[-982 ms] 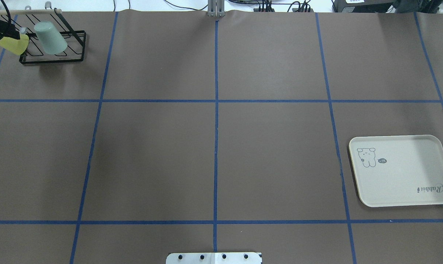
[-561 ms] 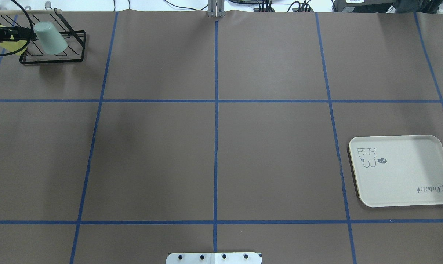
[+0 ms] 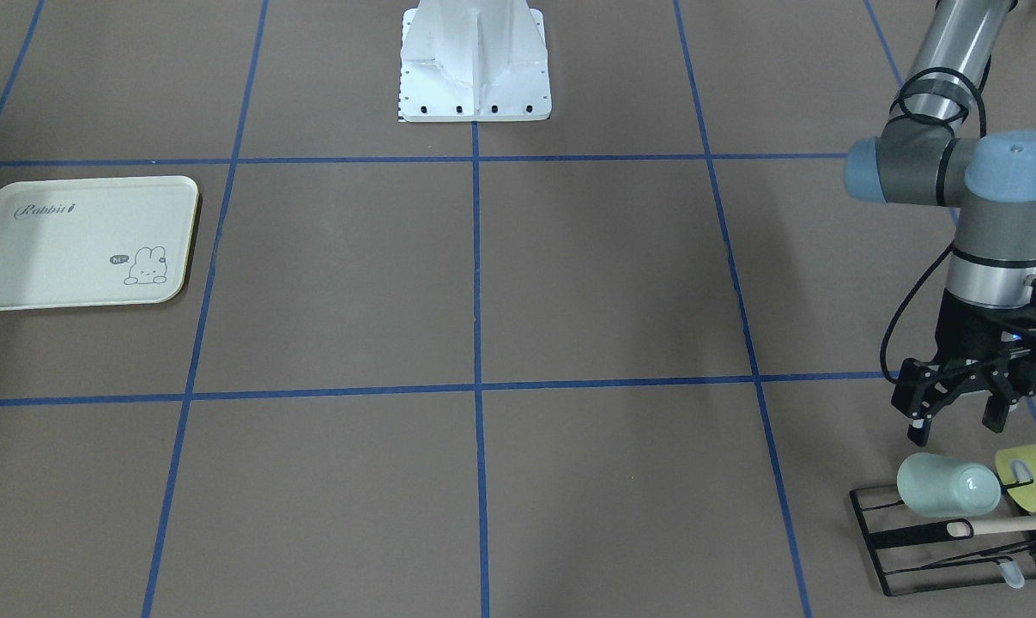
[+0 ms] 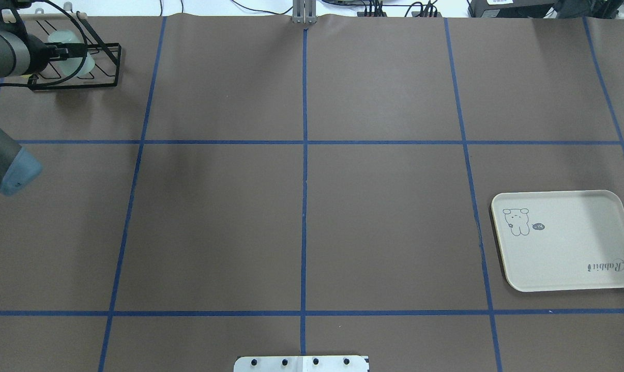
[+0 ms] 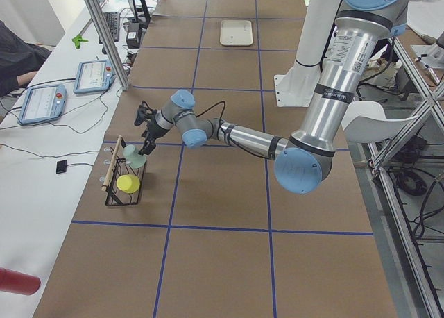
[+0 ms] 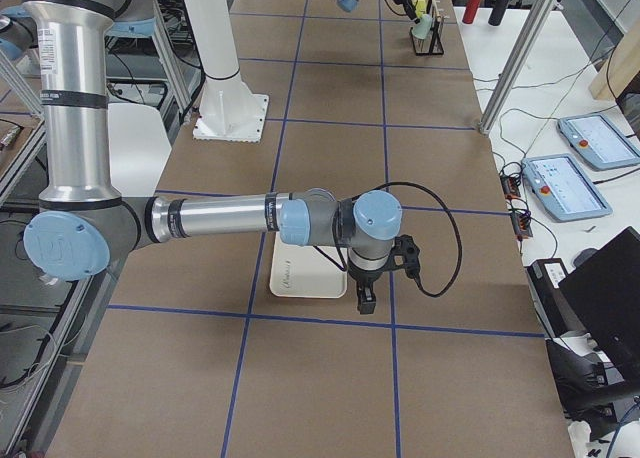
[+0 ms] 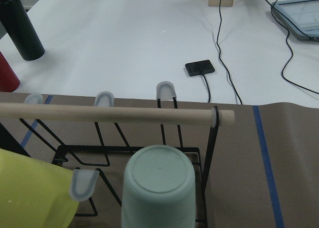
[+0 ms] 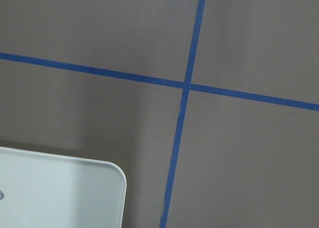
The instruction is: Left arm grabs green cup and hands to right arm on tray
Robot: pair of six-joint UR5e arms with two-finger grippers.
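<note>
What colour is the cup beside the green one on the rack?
The other cup is yellow-green; left wrist view shows it best.

the left wrist view is cropping the green cup (image 7: pixel 157 188) at six o'clock, the yellow cup (image 7: pixel 30 193) at eight; overhead, the left arm (image 4: pixel 6 51) is crossing the green cup.

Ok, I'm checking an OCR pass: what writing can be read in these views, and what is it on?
"Rabbit": cursive lettering on the cream tray, near one corner.
Speech bubble beside the bunny drawing on the same tray: too small to read surely.
Label on the left arm: printed, but too blurred to read.
</note>
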